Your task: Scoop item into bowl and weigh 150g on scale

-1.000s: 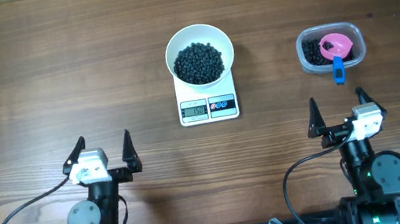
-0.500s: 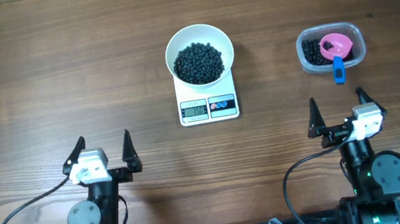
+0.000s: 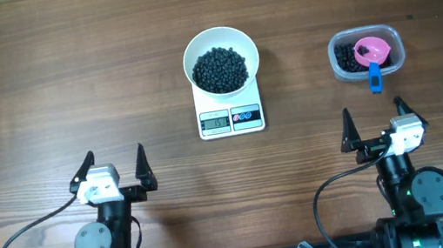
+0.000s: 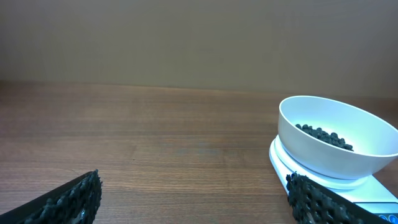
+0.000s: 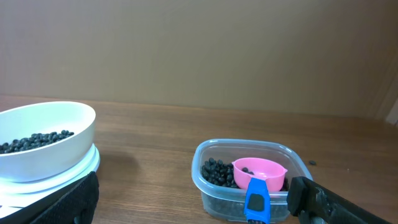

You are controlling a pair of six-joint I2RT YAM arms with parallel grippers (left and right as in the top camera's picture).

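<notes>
left gripper (image 3: 114,158): jaws spread, empty, parked back, likely out of the way | bowl (image 3: 192,46) of beads (image 3: 220,69) sits on scale (image 3: 250,102) for weighing; display digits too small to read | scoop (image 3: 372,51) rests in tub (image 3: 340,67) on spare beads | right gripper (image 3: 372,114): spread, empty | no brands legible

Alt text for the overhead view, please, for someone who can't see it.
A white bowl of small black beads sits on a white kitchen scale on a wooden table, its display too small to read. To its right, a clear tub holds more beads and a pink scoop. The left gripper and right gripper stand open at the near edge, holding nothing.
</notes>
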